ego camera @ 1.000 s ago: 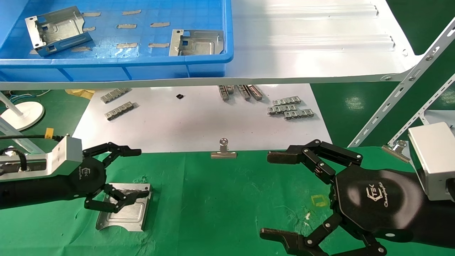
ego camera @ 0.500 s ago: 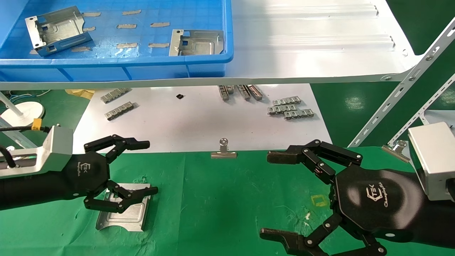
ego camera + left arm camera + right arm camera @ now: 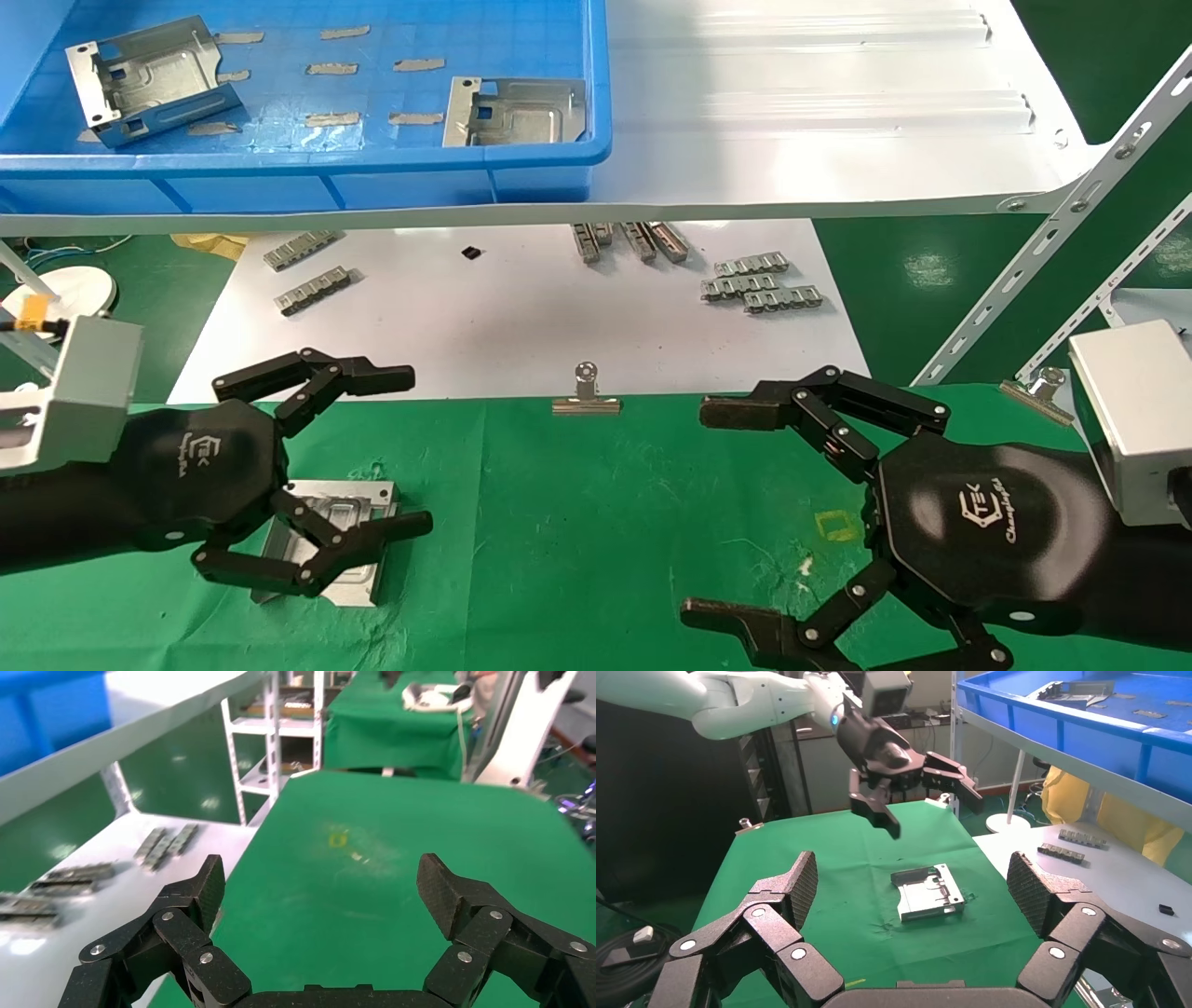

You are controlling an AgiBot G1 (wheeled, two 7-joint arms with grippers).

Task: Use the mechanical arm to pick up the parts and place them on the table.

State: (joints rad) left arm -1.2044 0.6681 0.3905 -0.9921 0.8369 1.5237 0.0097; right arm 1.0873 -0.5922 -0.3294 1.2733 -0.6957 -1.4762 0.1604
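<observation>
One silver part lies flat on the green table, at the left. My left gripper hovers over it, open and empty, its lower fingers crossing the part in the head view. The right wrist view shows the part lying free with the left gripper clear above it. The left wrist view shows my open left gripper over green cloth. Two more parts lie in the blue bin on the white shelf. My right gripper is open and empty at the right.
A white sheet with grey toothed strips lies behind the cloth. Binder clips sit at the cloth's far edge. The white shelf overhangs the back, with slanted perforated struts at the right.
My left gripper has lifted off the part and moved up and to the right, staying open. The part stays on the cloth. The right arm has not moved.
</observation>
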